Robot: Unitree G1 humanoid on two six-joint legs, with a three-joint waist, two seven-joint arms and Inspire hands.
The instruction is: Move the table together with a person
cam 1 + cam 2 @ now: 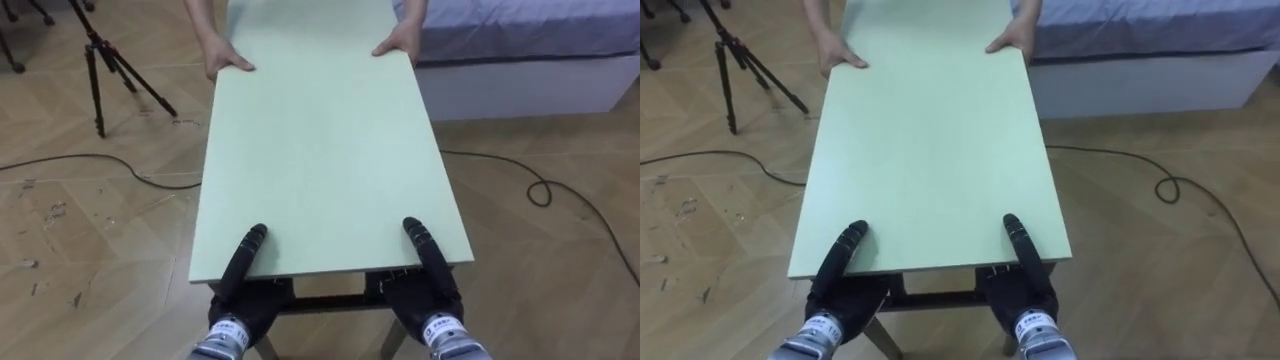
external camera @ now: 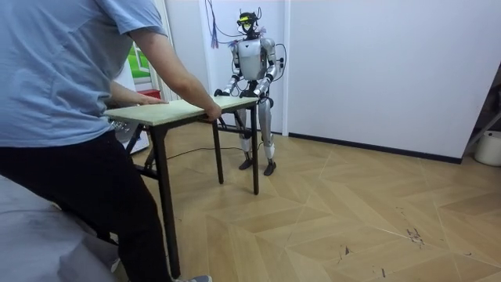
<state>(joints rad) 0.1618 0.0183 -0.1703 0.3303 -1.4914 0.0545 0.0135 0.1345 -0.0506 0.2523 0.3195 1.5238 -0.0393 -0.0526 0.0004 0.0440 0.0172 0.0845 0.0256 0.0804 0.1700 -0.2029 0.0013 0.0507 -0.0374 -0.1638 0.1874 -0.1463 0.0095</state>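
Nearest the camera, the robot's left hand (image 1: 238, 298) and right hand (image 1: 434, 292) gripped the near short edge of the bench (image 1: 325, 150). On each, one of the dark fingers (image 1: 250, 245) lay flat on the pale top while the rest of the hand sat under the edge. Each hand was thus clamped on the board from above and below, though how the lower fingers curled could not be seen. The two hands sat well apart, about evenly either side of the bench's middle line, neither one nearer the load.

The bench's long axis ran straight away from the robot toward the person (image 2: 70, 94), whose hands (image 1: 225, 58) gripped the two long side edges, short of the far corners. In the room view the robot stood upright at one end, close to a white wall (image 2: 376, 70), and the person leaned in at the other. The bench stood between them, legs down toward the floor (image 2: 352, 211); whether it was lifted could not be told.

A bed (image 1: 520, 60) lay just beside the far right corner. A tripod (image 1: 100, 60) stood off to the far left, and a cable (image 1: 540, 190) looped over the floor on the right. By this layout, the carry would turn on keeping both ends level along that long axis, with the bed side the tighter one.
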